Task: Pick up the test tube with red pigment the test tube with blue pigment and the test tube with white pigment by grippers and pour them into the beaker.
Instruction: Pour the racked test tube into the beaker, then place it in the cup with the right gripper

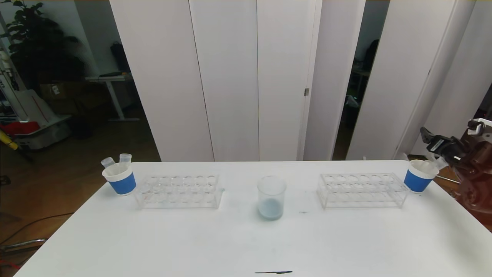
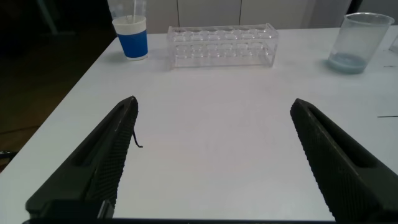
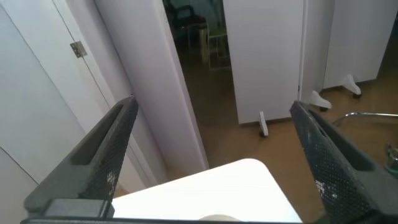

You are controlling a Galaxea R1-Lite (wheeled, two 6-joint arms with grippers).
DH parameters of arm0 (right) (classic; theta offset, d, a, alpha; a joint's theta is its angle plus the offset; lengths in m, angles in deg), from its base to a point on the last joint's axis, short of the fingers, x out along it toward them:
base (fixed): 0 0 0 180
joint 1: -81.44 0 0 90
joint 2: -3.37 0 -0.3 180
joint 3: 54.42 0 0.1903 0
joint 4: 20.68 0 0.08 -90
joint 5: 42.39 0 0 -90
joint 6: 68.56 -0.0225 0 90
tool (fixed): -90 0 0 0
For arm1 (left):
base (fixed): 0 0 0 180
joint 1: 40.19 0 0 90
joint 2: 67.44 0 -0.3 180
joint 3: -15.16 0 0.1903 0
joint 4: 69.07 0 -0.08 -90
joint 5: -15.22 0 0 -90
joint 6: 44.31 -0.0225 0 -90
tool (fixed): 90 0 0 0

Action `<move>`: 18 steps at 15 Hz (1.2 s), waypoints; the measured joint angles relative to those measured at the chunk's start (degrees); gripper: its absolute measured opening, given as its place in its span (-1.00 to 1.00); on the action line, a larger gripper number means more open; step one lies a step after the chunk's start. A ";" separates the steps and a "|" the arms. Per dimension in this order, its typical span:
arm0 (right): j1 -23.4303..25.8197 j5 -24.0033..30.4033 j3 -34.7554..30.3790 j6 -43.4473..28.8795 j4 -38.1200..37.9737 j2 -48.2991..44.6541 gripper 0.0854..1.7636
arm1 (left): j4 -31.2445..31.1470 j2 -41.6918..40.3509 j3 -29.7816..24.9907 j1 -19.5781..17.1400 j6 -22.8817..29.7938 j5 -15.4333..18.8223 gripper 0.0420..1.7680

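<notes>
Left cup (image 1: 120,179) holds two emptied tubes (image 1: 116,159); both racks (image 1: 178,191) stand bare. The beaker (image 1: 271,197) mid-table holds pale blue mix, so pouring seems finished. Left gripper (image 2: 214,162) hangs spread, empty. Right gripper (image 1: 436,147), spread above the right cup (image 1: 419,176), holds nothing.

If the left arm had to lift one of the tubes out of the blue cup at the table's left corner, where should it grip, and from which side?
Grip the bare upper end of a tube where it sticks out above the blue cup, coming from above. The cup wall hides everything lower, and both tubes lean against the rim, so the fingers should probably tilt to match.
</notes>
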 joint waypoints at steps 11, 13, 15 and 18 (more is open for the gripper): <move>3.17 7.72 4.19 0.00 -24.32 -28.87 0.98 | 0.00 0.00 0.00 0.00 0.00 0.00 0.98; 3.29 9.55 3.74 0.20 -33.66 -39.39 0.98 | 0.00 0.00 0.00 0.02 0.00 0.00 0.98; 3.12 10.90 2.32 0.55 -42.81 -50.60 0.98 | 0.00 0.00 0.00 0.02 0.00 0.00 0.98; -0.60 11.72 -0.27 2.16 -56.76 -69.02 0.98 | 0.00 0.00 0.00 0.00 0.02 0.00 0.98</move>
